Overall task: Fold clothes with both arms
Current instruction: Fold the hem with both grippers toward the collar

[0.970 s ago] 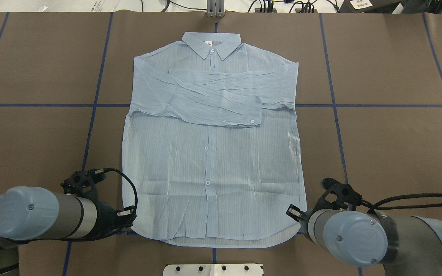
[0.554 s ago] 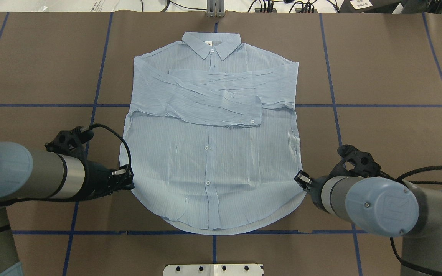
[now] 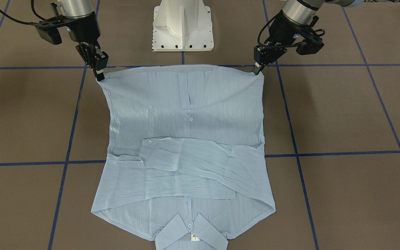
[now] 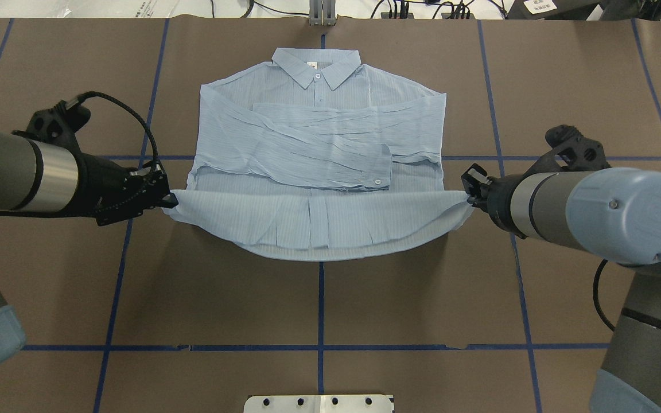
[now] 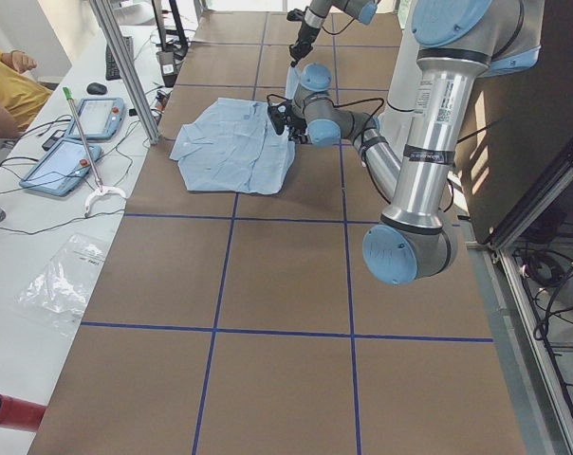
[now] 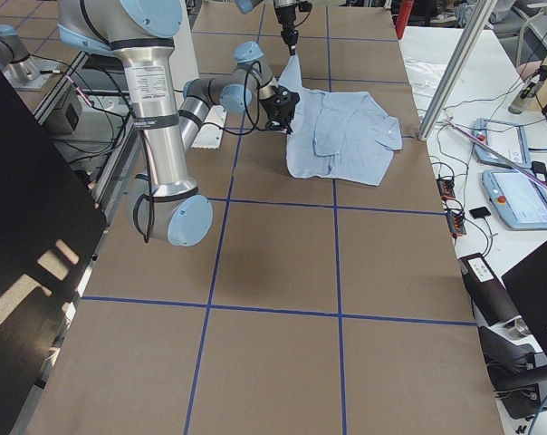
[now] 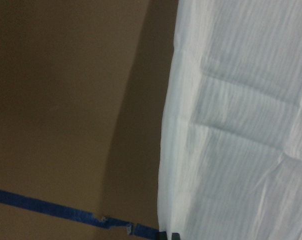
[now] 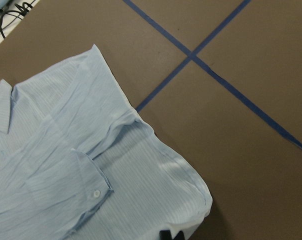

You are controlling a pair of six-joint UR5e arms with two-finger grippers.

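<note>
Lifted off the brown counter (image 4: 422,298) at the near hem (image 4: 319,246) of the shirt (image 4: 319,120). Carried further toward the collar (image 4: 315,67) than a moment ago. Pinched tight at the two hem corners by the left gripper (image 4: 168,199) and the right gripper (image 4: 469,193), both moved forward too. Hangs between them in a soft curve, paler underneath. Thin, light blue, crinkly, with fine stripes. Flat beyond that: two sleeves (image 4: 330,155) crossed over the chest, with small round white buttons (image 4: 377,181). Farthest off, pointed collar tips.
</note>
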